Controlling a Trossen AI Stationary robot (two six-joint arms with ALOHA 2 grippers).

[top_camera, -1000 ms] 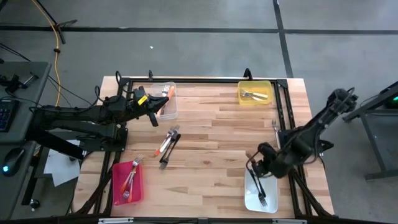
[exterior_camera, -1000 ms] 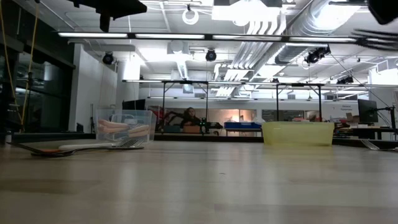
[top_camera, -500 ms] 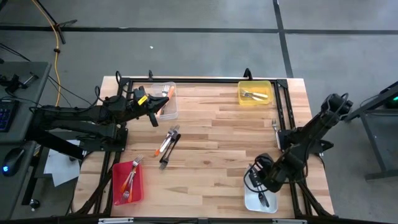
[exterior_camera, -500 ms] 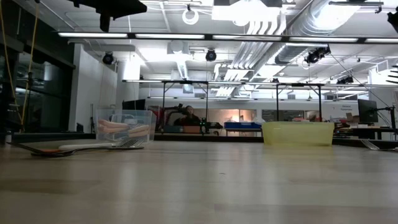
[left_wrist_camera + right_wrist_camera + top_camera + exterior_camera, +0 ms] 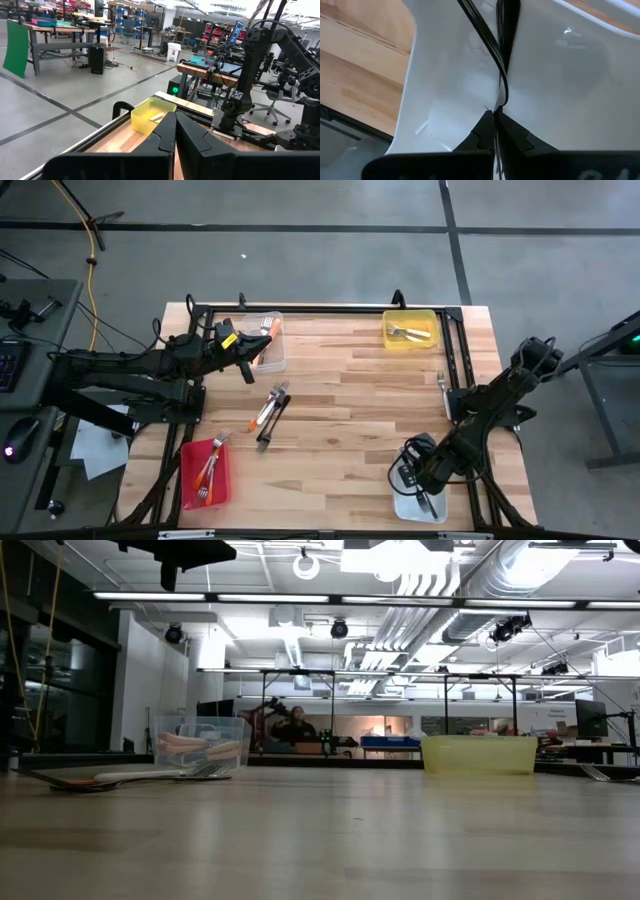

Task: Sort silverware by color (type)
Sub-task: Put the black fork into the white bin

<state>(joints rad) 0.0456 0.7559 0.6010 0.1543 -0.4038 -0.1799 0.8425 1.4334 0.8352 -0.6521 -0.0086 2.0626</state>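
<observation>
My right gripper (image 5: pixel 414 476) hangs low over the white bin (image 5: pixel 432 510) at the table's near right corner, shut on a thin dark utensil (image 5: pixel 503 55). My left gripper (image 5: pixel 246 366) is shut and empty beside the clear bin (image 5: pixel 270 350), which holds orange-handled pieces. A small pile of silverware (image 5: pixel 270 410) lies flat left of the middle of the table and shows in the low view as silverware (image 5: pixel 120 778). One metal fork (image 5: pixel 442 385) lies by the right edge. My right gripper pinches the dark utensil between its two fingertips, at the thin end (image 5: pixel 496 107) nearest them. The fingers come from above, pointing down into the white bin (image 5: pixel 445 100). The utensil runs on from the fingers, in line with them, over the bin's floor; whether it touches the floor I cannot tell.
A red bin (image 5: pixel 205 473) with red-handled forks sits at the near left. A yellow bin (image 5: pixel 410 330) with a few pieces sits at the far right, also seen as the yellow bin (image 5: pixel 478 754). Bare wood lies between the pile and the right arm. A person moves in the room behind.
My right gripper has moved toward the table's near edge and down, from beside the white bin's far end to low inside it, carrying the dark utensil. The fork tines that showed high at the right of the low view have left that view.
</observation>
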